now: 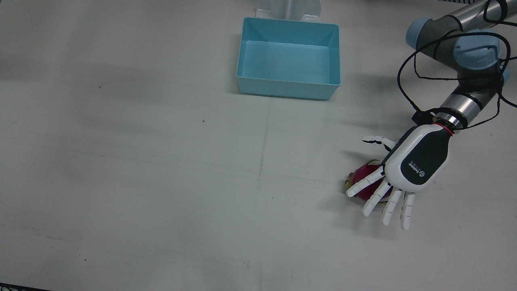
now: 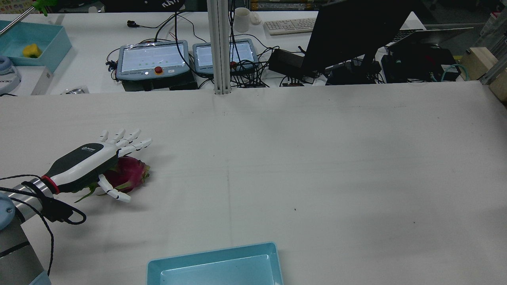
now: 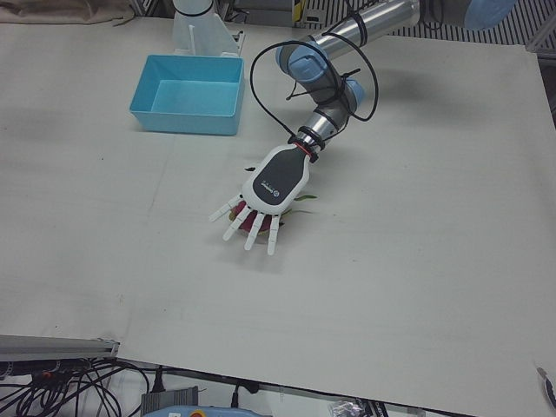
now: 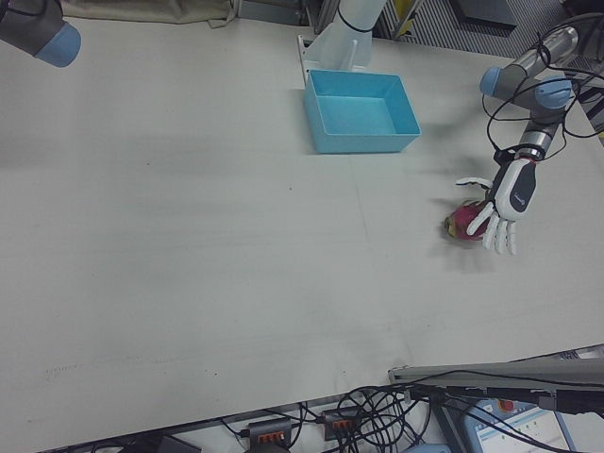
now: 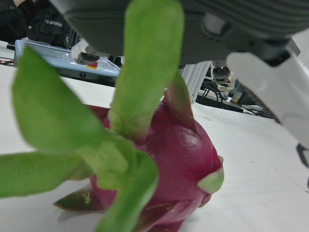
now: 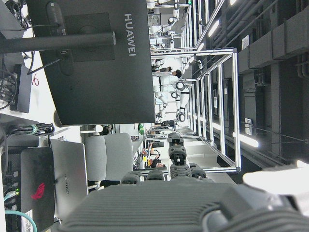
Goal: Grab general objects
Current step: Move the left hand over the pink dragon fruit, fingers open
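Note:
A magenta dragon fruit (image 1: 364, 173) with green scales lies on the white table at the robot's left side. My left hand (image 1: 412, 165) hovers palm-down right over it, fingers spread and straight, thumb out to the side; it is partly open and holds nothing. In the rear view the hand (image 2: 85, 162) covers the fruit (image 2: 128, 174) from above. The left hand view shows the fruit (image 5: 178, 159) very close under the palm. My right hand (image 6: 174, 208) shows its grey palm and outstretched fingers in its own view, raised and facing the room; it is open.
A light blue open bin (image 1: 286, 89) stands at the table's robot-side edge near the middle, and it is empty. A black cable (image 1: 404, 81) loops around the left arm's wrist. Monitors and teach pendants (image 2: 152, 59) sit beyond the table's far edge.

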